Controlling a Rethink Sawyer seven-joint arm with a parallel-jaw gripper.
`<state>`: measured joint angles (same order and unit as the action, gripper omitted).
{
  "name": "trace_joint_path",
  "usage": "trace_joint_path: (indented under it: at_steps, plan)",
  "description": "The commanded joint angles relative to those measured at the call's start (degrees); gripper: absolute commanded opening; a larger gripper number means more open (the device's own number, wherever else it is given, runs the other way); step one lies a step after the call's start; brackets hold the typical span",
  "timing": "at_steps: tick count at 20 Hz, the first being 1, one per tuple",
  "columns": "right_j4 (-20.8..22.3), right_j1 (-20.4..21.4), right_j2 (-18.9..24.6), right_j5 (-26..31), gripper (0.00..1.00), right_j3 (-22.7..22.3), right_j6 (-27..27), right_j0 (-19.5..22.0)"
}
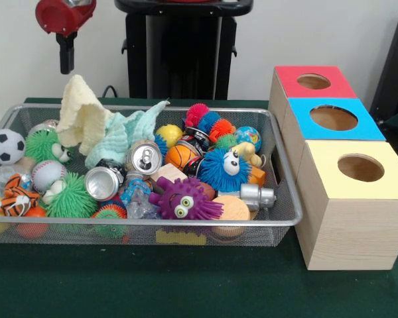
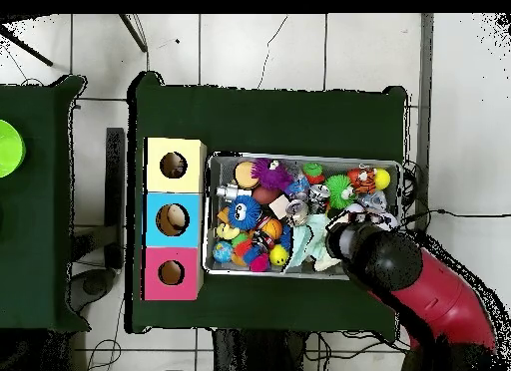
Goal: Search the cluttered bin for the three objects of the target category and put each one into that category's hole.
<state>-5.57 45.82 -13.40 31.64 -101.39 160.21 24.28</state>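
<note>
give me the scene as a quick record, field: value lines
bin: wire mesh, full of toys
cans: two silver, one beside another
cloths: pale yellow and mint, piled at the back
balls: soccer ball, baseball, basketball
boxes: red, blue, yellow, one round hole each
gripper: above the bin's soccer-ball end, holding nothing visible
</note>
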Motion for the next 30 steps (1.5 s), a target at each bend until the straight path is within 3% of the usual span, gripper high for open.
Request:
trace_joint_path:
  at_steps: [1, 8, 12, 15, 28, 30]
  plan:
    - [1.9, 1.4, 4.8, -0.3, 0.0, -0.1, -3.2, 0.5]
    - [0.2, 5.4, 6.1, 4.6, 0.0, -2.1, -5.0, 1.4]
    - [1.3, 5.9, 5.6, 3.7, 0.0, -2.0, -5.4, 1.1]
    - [2.5, 5.8, 4.5, 6.7, 0.0, -0.2, -5.3, 0.2]
    - [0.4, 6.3, 7.3, 3.4, 0.0, -3.0, -5.7, 1.9]
    - [2.4, 5.6, 5.7, 0.4, 0.0, -2.2, -4.4, 0.7]
